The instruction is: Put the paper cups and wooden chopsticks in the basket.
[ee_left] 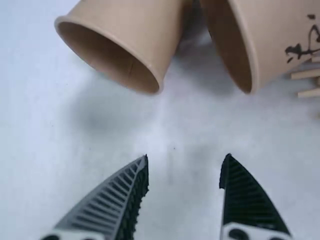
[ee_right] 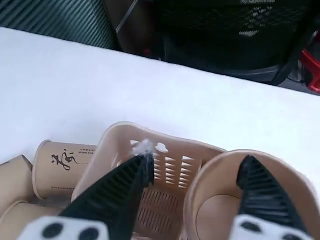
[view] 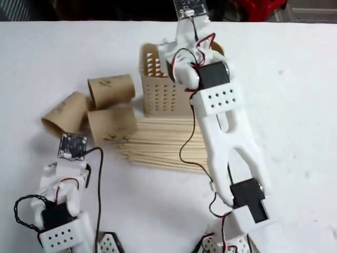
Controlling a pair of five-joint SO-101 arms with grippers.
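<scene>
In the high view the basket (view: 158,87) stands on the table (view: 295,105), upper centre of the frame. Three paper cups lie on their sides, bunched to its left. The upper cup (view: 110,89) is just beside the basket, the lower cup (view: 111,124) just under it, and the leftmost cup (view: 66,113) is farthest out. The wooden chopsticks (view: 158,145) lie heaped at frame centre, just below the basket and right of the lower cup. A fourth cup (ee_right: 240,200) is upright at the basket's wall; whether inside or beside it cannot be told.

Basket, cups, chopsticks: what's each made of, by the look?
Basket: probably moulded plastic, matte beige, going by the regular slotted walls.
Cups: brown kraft paper, matte, with a thin wall, rolled rim and side seam.
Chopsticks: pale bare wood, possibly bamboo; thin, uniform, no visible gloss.
</scene>
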